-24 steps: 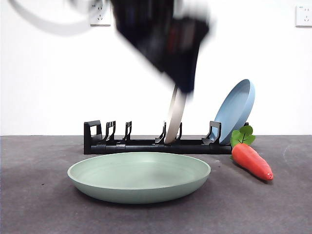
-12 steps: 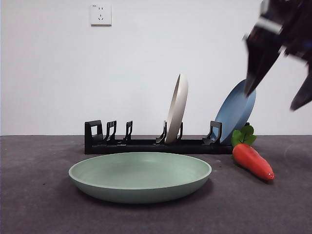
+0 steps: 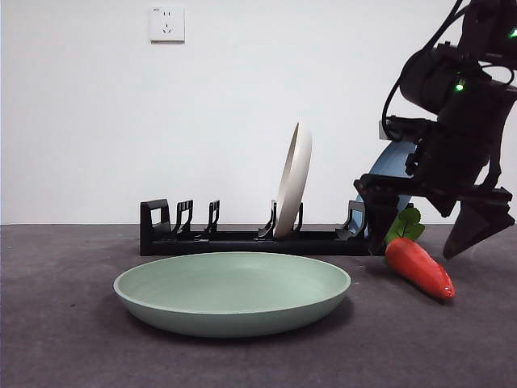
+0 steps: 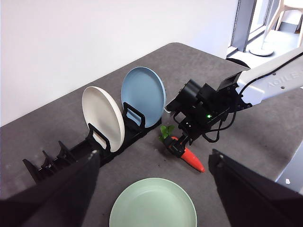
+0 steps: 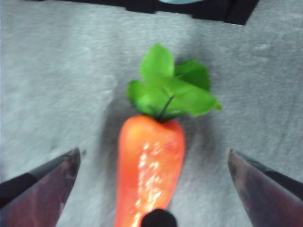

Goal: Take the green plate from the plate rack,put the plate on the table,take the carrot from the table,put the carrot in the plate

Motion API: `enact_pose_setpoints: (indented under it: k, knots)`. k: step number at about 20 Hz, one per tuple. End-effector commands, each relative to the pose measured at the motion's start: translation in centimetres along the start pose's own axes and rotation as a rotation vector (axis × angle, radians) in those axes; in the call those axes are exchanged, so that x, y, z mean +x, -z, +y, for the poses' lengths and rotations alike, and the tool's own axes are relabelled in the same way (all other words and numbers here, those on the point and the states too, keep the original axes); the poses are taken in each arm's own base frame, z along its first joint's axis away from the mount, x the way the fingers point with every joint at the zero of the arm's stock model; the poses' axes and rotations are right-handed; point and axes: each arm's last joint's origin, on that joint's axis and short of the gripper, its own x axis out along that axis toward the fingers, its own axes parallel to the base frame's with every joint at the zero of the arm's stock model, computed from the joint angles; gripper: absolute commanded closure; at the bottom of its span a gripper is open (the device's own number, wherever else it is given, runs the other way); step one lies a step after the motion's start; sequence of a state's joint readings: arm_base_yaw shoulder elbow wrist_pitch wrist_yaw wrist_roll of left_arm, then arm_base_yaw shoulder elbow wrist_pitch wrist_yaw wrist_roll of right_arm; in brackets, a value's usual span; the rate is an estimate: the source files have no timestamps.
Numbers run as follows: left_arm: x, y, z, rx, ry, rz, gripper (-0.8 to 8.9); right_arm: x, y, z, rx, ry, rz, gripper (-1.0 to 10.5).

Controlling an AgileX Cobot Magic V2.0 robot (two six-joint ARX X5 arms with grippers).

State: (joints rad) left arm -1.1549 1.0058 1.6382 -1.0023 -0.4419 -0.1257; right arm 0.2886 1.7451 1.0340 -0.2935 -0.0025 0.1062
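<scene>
The right claw [image 3: 434, 242] hangs wide open astride the carrot [image 3: 418, 267] on the desk [image 3: 65, 323], apparently not touching it, beside the green plate [image 3: 233, 291].

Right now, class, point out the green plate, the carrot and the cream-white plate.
green plate [image 3: 232, 284]: front view, inner floor, lying flat on the table.
carrot [image 5: 150, 166]: right wrist view, orange body below the leaves.
cream-white plate [image 4: 102, 118]: left wrist view, face, upright in the rack.

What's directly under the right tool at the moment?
The carrot lies on the table between the right tool's open jaws, untouched. The carrot's tip is out of the wrist view.
</scene>
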Motion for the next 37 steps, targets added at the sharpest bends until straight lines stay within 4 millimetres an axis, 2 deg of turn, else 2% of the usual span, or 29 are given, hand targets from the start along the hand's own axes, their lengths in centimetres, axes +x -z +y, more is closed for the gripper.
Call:
enact_pose_setpoints:
  k: [1, 4, 5, 8, 11, 13, 16, 19, 21, 23, 26, 28, 30, 34, 37]
  knots:
    - [-0.1, -0.1, 0.0, -0.015, 0.002, -0.006, 4.23, 1.0, 0.3, 0.0, 0.026, 0.011, 0.023, 3.7]
    - [-0.1, -0.1, 0.0, -0.014, 0.001, -0.006, 4.23, 1.8, 0.6, 0.0, 0.034, 0.014, 0.046, 3.9]
    - [-0.1, -0.1, 0.0, -0.014, 0.001, -0.006, 4.23, 1.8, 0.6, 0.0, 0.035, 0.014, 0.046, 4.4]
    - [-0.1, -0.1, 0.0, -0.013, 0.001, -0.006, 4.23, 1.8, 0.5, 0.0, 0.035, 0.009, 0.04, 7.4]
    - [-0.1, -0.1, 0.0, -0.012, 0.001, -0.006, 4.23, 1.8, 0.5, 0.0, 0.032, 0.006, 0.041, 9.6]
    - [-0.1, -0.1, 0.0, -0.012, 0.0, -0.006, 4.23, 1.4, 0.4, 0.0, 0.032, 0.005, 0.032, 9.6]
    - [-0.1, -0.1, 0.0, -0.012, 0.001, -0.006, 4.23, -1.2, -0.4, 0.1, 0.032, -0.004, -0.031, 9.6]
    - [-0.1, -0.1, 0.0, -0.011, 0.001, -0.006, 4.23, -5.7, -1.0, 1.6, -0.001, -0.045, -0.118, 9.6]
    - [-0.1, -0.1, 0.0, -0.01, 0.001, -0.006, 4.23, -8.1, -0.9, 3.9, -0.034, -0.149, -0.175, 9.6]
    - [-0.1, -0.1, 0.0, -0.007, 0.002, -0.005, 4.23, -9.0, -0.4, 7.1, -0.079, -0.226, -0.204, 9.6]
    - [-0.1, 0.1, 0.0, 0.0, 0.0, 0.01, 4.23, -8.8, 0.9, 12.5, -0.148, -0.35, -0.22, 9.6]
    - [-0.1, 0.1, 0.0, 0.002, 0.0, 0.014, 4.23, -8.1, 1.7, 15.0, -0.181, -0.405, -0.224, 9.6]
    - [-0.1, 0.2, 0.1, 0.003, 0.0, 0.015, 4.23, -6.4, 2.9, 17.1, -0.215, -0.426, -0.185, 9.6]
    - [-0.1, 0.3, 0.1, 0.009, -0.002, 0.029, 4.23, -2.2, 5.0, 18.8, -0.257, -0.404, -0.088, 9.6]
    - [-0.1, 0.5, 0.1, 0.018, -0.005, 0.05, 4.23, -0.8, 5.6, 18.8, -0.262, -0.366, -0.058, 9.6]
